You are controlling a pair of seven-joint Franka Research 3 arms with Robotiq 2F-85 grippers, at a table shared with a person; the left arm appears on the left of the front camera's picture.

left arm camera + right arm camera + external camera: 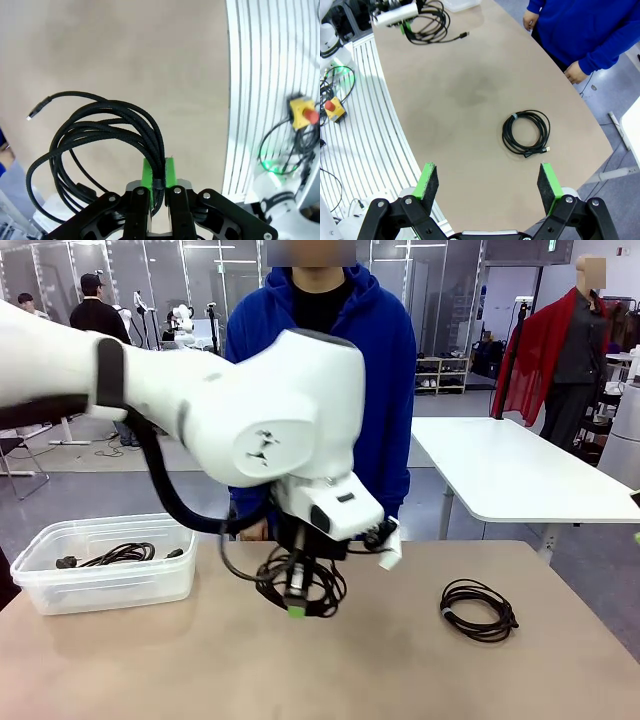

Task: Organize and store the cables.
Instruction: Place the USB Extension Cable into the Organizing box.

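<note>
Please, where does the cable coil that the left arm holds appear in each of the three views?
Front view: the coil hangs at centre, below the left gripper.
Left wrist view: the coil fans up and left from the shut jaws.
Right wrist view: the coil is at top left, far off.
Shared landmark: the tan table beneath it.

Plain tan worktop (150, 670), a clear plastic bin (100, 590) standing at its far left corner, one coiled black cable (478, 610) lying flat toward the right edge, well apart from the bin
</note>
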